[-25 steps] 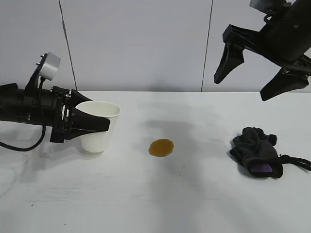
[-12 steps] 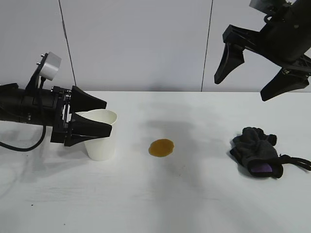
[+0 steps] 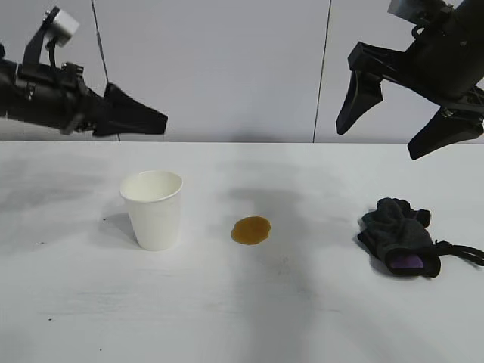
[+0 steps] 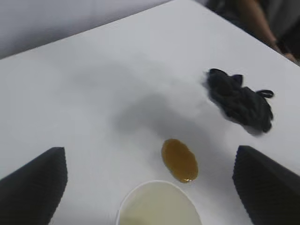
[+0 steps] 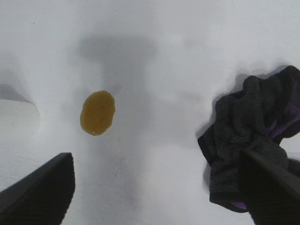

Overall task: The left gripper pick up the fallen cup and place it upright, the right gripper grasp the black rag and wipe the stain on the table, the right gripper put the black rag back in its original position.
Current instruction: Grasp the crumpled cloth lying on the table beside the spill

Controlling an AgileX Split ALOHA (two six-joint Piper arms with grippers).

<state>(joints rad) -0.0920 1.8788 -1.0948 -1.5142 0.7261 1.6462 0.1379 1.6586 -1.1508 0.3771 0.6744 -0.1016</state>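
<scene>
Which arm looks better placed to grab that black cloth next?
The right. Its tool hangs open high above the black rag, empty. The left tool is open above the upright cup, across the stain from the rag.

Left gripper (image 3: 155, 119): matte black arm, blocky ribbed housing, long pointed wedge jaws tapering to sharp tips. Small light-grey round camera (image 3: 62, 23) on a thin black bracket above the housing, black cable running down from it. In the left wrist view the jaws show as two dark triangular wedges with a slightly grainy surface.

Right gripper (image 3: 404, 125): same matte black build, bulkier angular body, two broad pointed jaws like claws. A grey metal bracket (image 3: 412, 7) sits on top, and a thin black cable loops beside it. No markings legible on either arm.
</scene>
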